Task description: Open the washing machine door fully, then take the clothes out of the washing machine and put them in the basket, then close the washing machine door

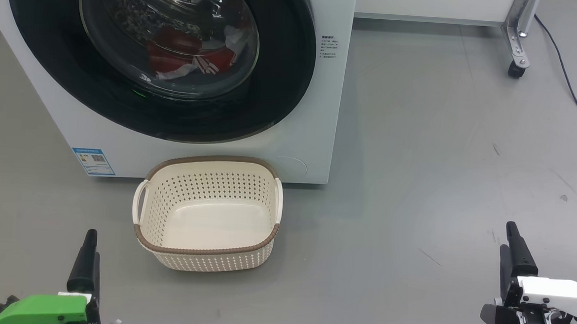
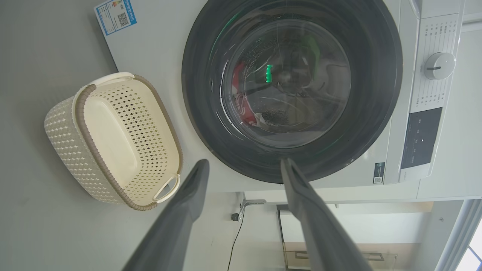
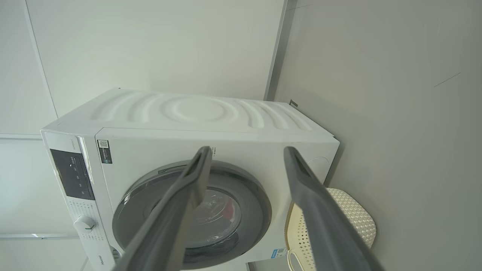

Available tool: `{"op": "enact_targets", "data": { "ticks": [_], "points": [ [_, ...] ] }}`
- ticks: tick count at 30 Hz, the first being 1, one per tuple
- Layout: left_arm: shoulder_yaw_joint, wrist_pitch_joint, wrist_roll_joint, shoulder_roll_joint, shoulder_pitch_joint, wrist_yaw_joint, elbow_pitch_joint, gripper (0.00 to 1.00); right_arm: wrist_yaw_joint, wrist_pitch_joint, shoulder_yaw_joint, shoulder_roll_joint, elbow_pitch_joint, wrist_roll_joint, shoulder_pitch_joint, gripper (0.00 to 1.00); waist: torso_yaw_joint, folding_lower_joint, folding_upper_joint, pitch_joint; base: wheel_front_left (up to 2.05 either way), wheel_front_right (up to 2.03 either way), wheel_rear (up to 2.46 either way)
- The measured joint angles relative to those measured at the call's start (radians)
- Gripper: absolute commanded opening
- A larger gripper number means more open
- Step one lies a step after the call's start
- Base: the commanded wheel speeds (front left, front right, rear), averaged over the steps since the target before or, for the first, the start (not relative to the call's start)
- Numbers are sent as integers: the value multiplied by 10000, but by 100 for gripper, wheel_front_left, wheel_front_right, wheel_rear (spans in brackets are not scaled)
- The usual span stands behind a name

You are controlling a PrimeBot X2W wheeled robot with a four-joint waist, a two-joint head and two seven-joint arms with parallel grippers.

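Door: the washing machine door (image 1: 169, 37) is shut, so the clothes (image 1: 185, 55) lie behind its glass.
Basket: the basket (image 1: 205, 251) stands empty on the floor just below the door, probably to receive them.
Left gripper (image 2: 244, 161): jaws wide, empty, short of the door.
Right gripper (image 3: 246, 148): jaws wide, empty, well right of the basket.

I see bright, even light; reflections glaze the washing machine door (image 1: 278, 82), the basket (image 1: 205, 251) casts a soft shadow, wrist views warp.
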Motion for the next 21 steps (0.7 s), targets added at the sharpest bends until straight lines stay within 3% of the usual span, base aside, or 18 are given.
{"op": "enact_targets", "data": {
  "ticks": [9,21],
  "points": [
    [-88,-324,334,23,-46,0,-443,100,2,-320,-40,-27,-167,-458,-143,100,72,0,0,-14,0,0,0],
    [-405,-696,1567,336,-60,0,-813,100,0,-709,38,-56,-416,-1381,-215,100,158,0,0,-125,0,0,0]
  ]
}}
